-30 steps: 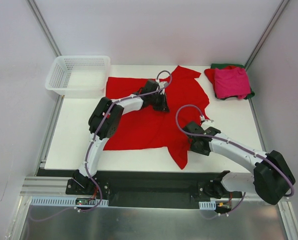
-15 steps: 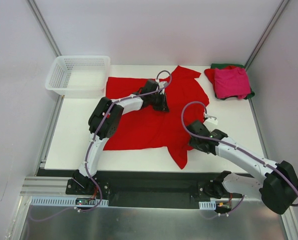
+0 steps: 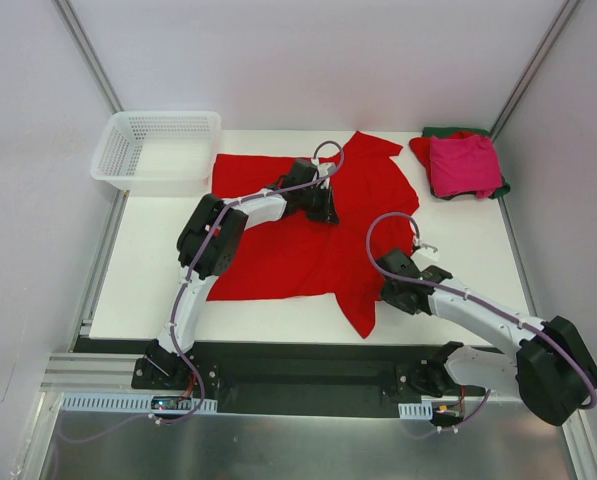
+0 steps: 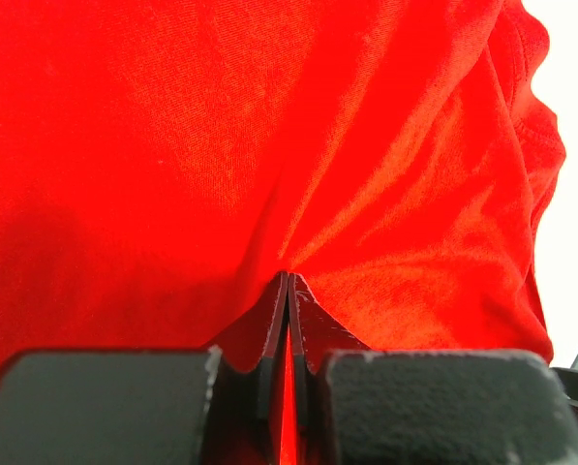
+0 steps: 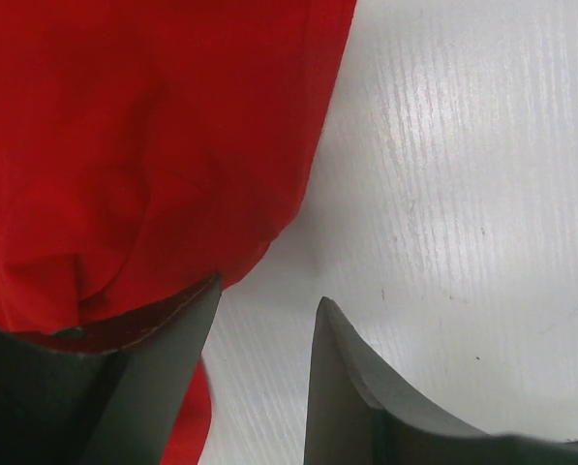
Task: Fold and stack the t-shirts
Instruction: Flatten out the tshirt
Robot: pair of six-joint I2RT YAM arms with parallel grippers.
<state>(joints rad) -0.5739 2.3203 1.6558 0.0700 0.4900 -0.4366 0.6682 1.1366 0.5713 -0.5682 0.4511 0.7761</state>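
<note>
While the left gripper (image 4: 289,283) stays pinched shut on the bright red t-shirt (image 3: 298,255) spread across the table (image 3: 148,280), the right gripper (image 5: 269,293), jaws apart, has shifted slightly at the shirt's near right edge.

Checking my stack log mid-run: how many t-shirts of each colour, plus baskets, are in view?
Red t-shirts: 2 (spread red t-shirt, stacked red t-shirt)
Magenta-pink t-shirt: 1
Dark green t-shirt: 1
White mesh basket: 1
Total: 5
</note>
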